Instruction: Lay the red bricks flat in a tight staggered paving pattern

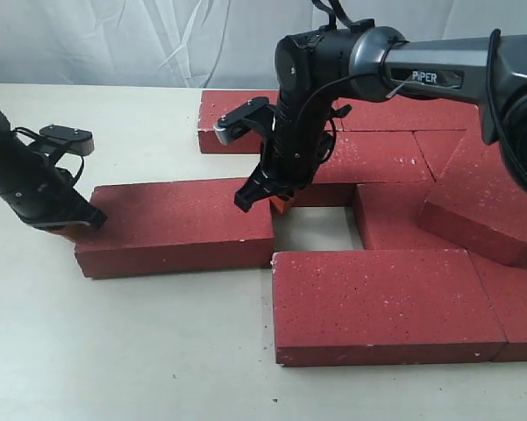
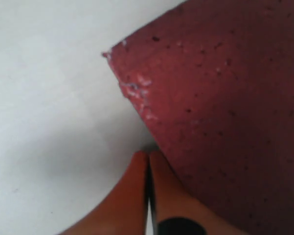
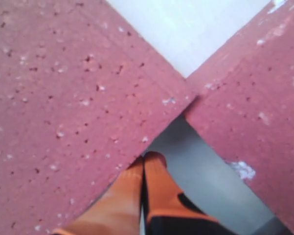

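Front row: the front brick (image 1: 386,303) lay flat on the near side of the right pincer (image 1: 261,195). A second brick (image 1: 519,303) butted its right end, and the joint looked tight.

Middle row: the middle brick (image 1: 175,224) lay flat between your two pincers. The left pincer (image 1: 77,219) was fully closed and empty, tips against the brick's outer end, near a corner. The right pincer was likewise closed and empty, tips at the brick's inner end, down in the gap (image 1: 320,230) where bare table (image 1: 114,351) showed.

Right of the right pincer, past the gap, the tilted brick (image 1: 482,206) leaned on its neighbours, not flat.

Beyond the right pincer, the back bricks (image 1: 237,114) lay flat and close.

Judgement: most of the paving was laid. You had left to close the gap, probably by sliding the middle brick rightward, which would also stagger its joint against the front row, and to seat the tilted brick flat.
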{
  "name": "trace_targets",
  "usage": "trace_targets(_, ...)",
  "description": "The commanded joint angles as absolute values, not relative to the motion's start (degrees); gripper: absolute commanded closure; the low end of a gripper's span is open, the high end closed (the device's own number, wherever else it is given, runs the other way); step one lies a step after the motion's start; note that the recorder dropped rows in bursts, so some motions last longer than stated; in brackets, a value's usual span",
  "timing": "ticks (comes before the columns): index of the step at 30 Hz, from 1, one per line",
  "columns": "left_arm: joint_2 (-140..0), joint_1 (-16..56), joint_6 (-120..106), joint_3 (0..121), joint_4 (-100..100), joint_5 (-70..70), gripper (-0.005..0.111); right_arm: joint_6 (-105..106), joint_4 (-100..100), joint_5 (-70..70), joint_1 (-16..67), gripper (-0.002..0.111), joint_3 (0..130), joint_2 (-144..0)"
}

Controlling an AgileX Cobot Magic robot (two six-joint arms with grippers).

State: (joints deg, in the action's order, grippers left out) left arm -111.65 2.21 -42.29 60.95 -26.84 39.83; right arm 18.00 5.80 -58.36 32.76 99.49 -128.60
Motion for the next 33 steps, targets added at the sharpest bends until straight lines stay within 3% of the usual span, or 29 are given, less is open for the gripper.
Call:
trace_targets(1,-111.1,2.56,-45.47,60.06,-29.82,39.91,0.107,18.39,3.56,-57.3,32.74,0.109,99.58,-127.91)
trace_targets(20,-107.15,2.21,-45.63,60.06,-28.07,35.6,0.107,18.0,0.54,-65.28,32.64,0.109,99.7,-125.74)
trace_targets(33,-107.24,2.21,-48.19,58.77,-27.19,36.7,0.107,17.91,1.44,-43.9,32.64,0.109,99.7,-124.5)
